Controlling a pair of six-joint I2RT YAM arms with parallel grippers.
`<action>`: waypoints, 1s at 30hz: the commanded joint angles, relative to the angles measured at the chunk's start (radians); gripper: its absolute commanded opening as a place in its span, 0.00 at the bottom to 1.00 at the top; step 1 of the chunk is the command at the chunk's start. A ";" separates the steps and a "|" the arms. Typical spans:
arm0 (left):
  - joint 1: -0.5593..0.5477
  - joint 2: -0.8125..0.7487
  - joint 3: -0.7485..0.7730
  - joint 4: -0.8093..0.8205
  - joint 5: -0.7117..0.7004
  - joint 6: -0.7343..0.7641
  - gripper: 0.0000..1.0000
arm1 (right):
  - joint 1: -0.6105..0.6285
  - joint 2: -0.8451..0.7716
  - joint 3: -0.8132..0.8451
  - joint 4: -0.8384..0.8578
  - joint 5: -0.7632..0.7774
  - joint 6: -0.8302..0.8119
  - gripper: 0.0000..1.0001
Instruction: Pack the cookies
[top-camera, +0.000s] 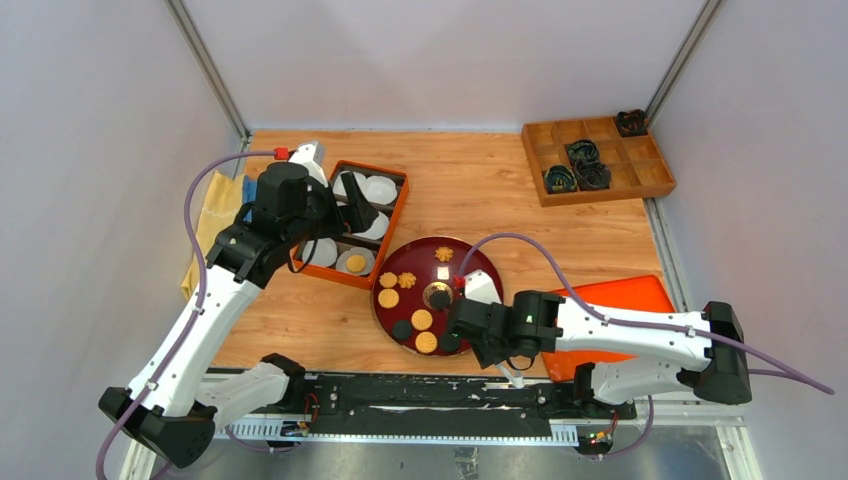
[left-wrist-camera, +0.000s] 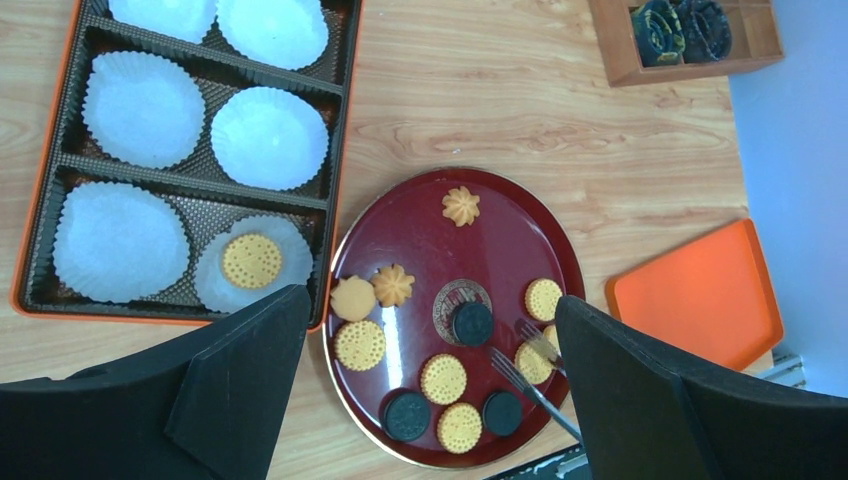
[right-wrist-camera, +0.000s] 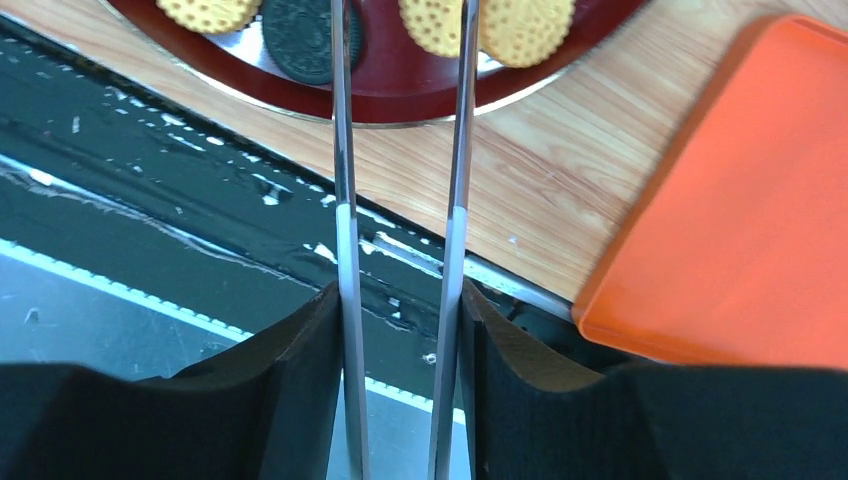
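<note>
The tray is lying at 10 o'clock of the plate. The left gripper is hanging apart; the right gripper is clamping tongs. The cookies, crowding the plate's 6 to 10 o'clock, are looking light, brittle: pinch edges gently.

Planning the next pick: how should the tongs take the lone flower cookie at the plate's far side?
Likely pinch its rim on opposite sides with the tongs, coming straight down: the flower cookie lies flat and alone on the plate.
</note>
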 joint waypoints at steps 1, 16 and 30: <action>0.006 -0.002 -0.015 0.024 0.031 -0.006 1.00 | 0.018 -0.015 0.045 -0.144 0.110 0.081 0.45; 0.006 -0.004 -0.025 0.028 0.032 -0.005 1.00 | 0.018 0.014 0.050 -0.055 0.043 0.003 0.50; 0.006 -0.005 -0.039 0.036 0.034 -0.006 1.00 | -0.006 0.115 0.063 0.021 0.112 -0.027 0.57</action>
